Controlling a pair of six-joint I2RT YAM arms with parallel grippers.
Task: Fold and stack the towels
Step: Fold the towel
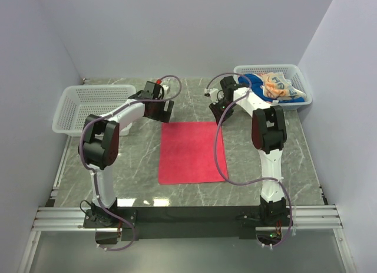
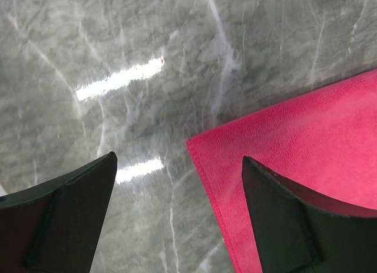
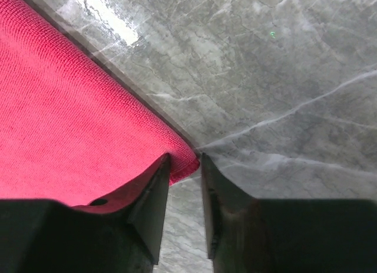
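On the grey marble table (image 1: 247, 167) the pink-red towel (image 1: 189, 152) lies flat between the arms. We see the left arm (image 1: 112, 131) and the right arm (image 1: 265, 131) both reaching forward, wrists bent down over the towel's two far corners. The white basket (image 1: 265, 68) at far right holds a deep blue towel (image 1: 254, 79) and a printed towel (image 1: 277, 85). The left gripper (image 2: 178, 159) stands wide, straddling its corner and holding nothing. The right gripper (image 3: 185, 156) is narrowed to a slit (the corner sits right at its mouth); we cannot tell whether it grips.

No lettering can be read; the print on the orange-and-blue towel (image 1: 277, 84) is too small.
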